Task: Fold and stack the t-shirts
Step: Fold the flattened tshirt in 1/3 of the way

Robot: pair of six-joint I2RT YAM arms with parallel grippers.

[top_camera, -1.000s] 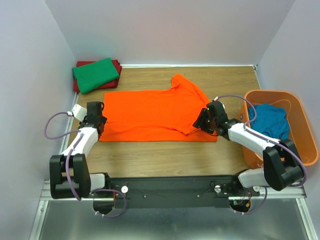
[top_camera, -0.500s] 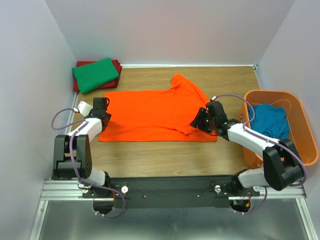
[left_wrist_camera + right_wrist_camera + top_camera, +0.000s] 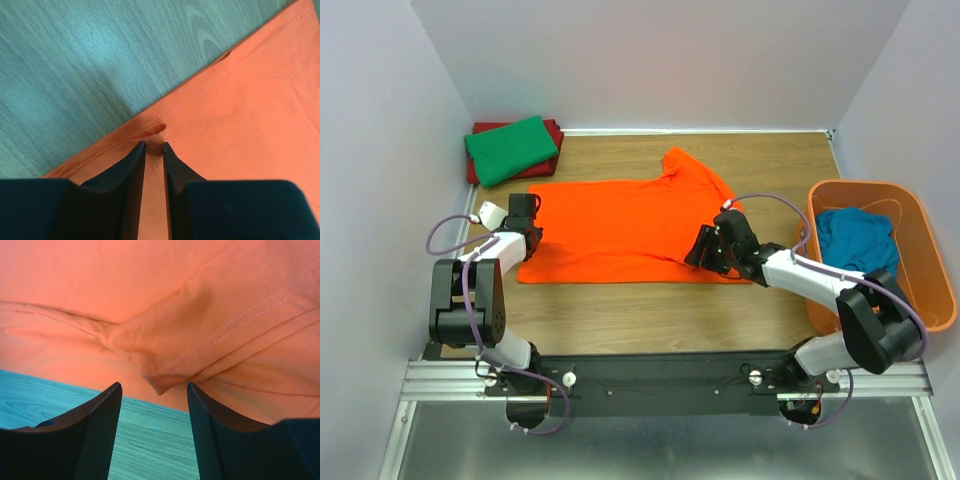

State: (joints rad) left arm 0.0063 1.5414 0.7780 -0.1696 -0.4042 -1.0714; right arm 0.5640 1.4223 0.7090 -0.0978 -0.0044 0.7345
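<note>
The bright orange cloth t-shirt [image 3: 610,225] lies flat mid-frame. Left gripper [image 3: 152,146] pinches its hem [image 3: 200,95] thinly (may slip); right gripper [image 3: 154,392], spread over the sleeve corner [image 3: 159,385], could close on the wooden table [image 3: 150,455].

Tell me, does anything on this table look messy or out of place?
Slightly. The orange t-shirt lies mostly flat, but its near sleeve is bunched and creased in front of the open right tool. The teal t-shirt sits crumpled in the basket.
</note>
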